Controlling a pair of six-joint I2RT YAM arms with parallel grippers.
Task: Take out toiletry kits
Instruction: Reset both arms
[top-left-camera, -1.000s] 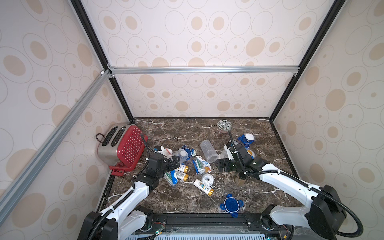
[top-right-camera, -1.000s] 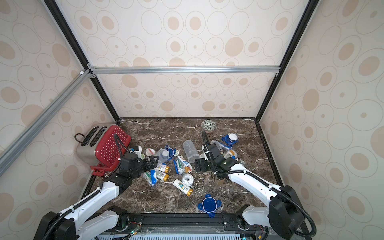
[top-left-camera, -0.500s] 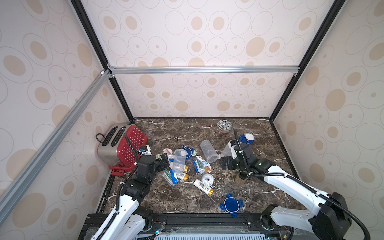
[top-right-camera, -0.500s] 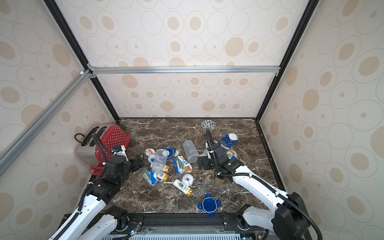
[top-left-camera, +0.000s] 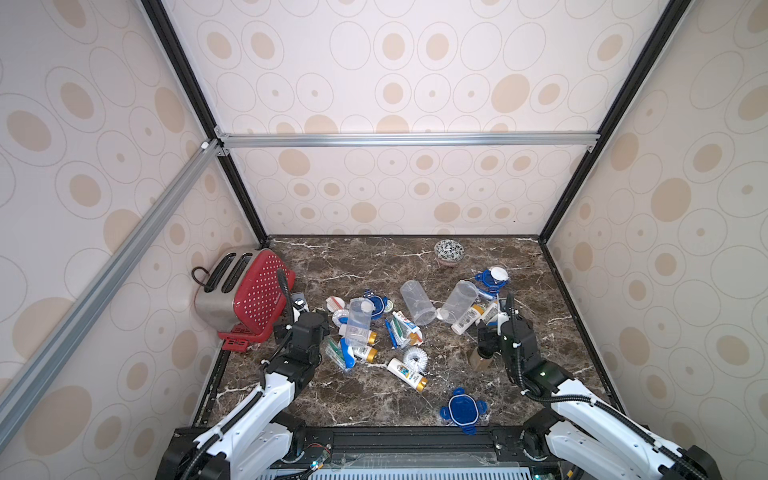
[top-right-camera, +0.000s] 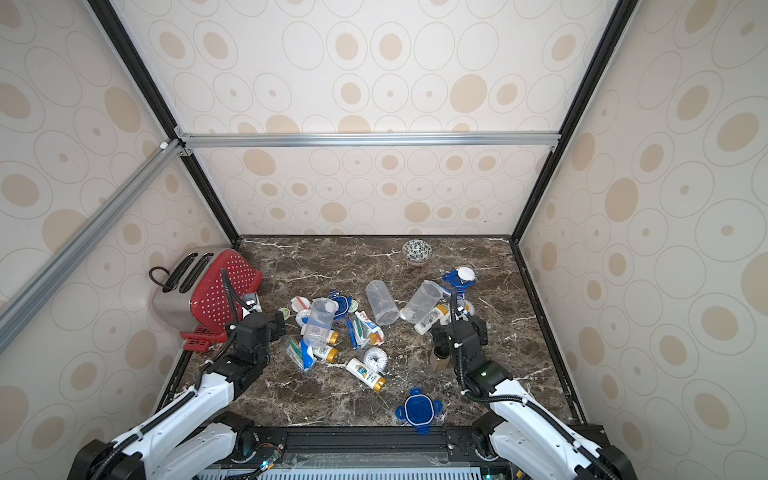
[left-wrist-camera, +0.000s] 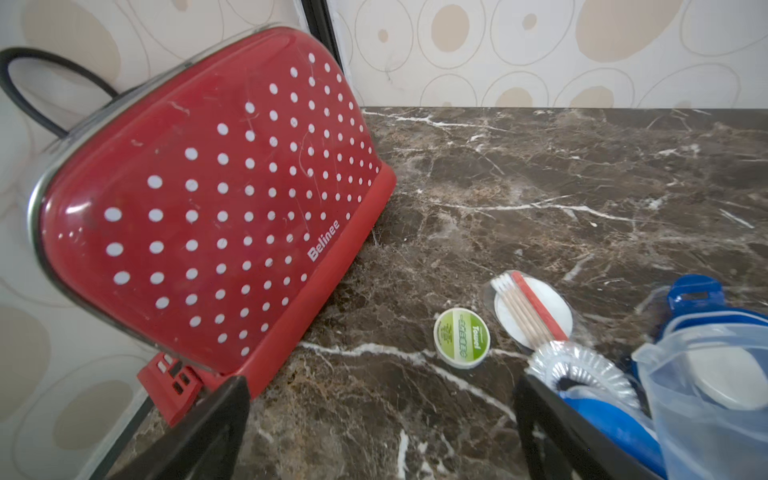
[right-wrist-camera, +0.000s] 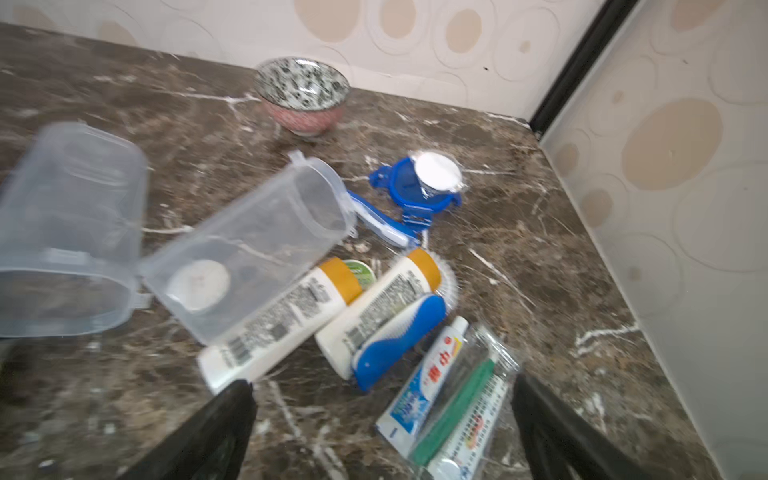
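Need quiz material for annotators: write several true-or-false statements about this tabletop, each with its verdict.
1. The left gripper and right gripper both have their fingers open, holding nothing. True.
2. The patterned bowl is overturned. False: it stands upright.
3. A blue lid lies alone near the front edge of the table. True.
4. The red toaster is on the right arm's side. False: it is on the left arm's side.
5. All clear jars stand upright. False: three clear jars lie on their sides.
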